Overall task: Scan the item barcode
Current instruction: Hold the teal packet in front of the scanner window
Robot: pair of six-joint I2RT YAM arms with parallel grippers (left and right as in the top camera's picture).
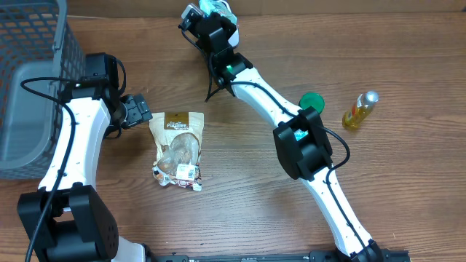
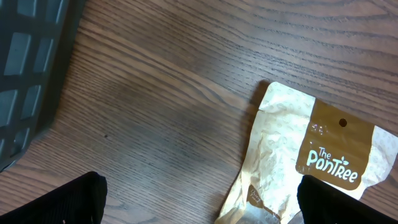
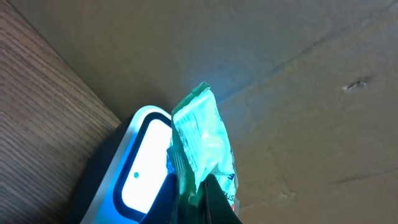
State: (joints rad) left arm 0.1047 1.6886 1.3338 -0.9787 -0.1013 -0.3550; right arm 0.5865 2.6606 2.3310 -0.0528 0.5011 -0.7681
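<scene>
At the far edge of the table (image 1: 247, 189), the right gripper (image 3: 198, 198) is pressed together on the lower end of a green packet (image 3: 202, 130), pinching it. The packet stands upright just beside the scanner (image 3: 137, 174), whose dark-rimmed window glows white; whether the two touch I cannot tell. A brown board (image 3: 298, 74) rises behind them.

On the left, the left gripper (image 1: 144, 110) hangs with its fingers spread wide, holding nothing, just left of the top of a tan pouch (image 1: 178, 145). The pouch lies flat on the wood, its brown header toward the far side. A grey basket (image 1: 29, 80) sits at the left edge. To the right of the right arm lie a green lid (image 1: 312, 100) and, near it, a yellow bottle (image 1: 360, 109) standing upright.
</scene>
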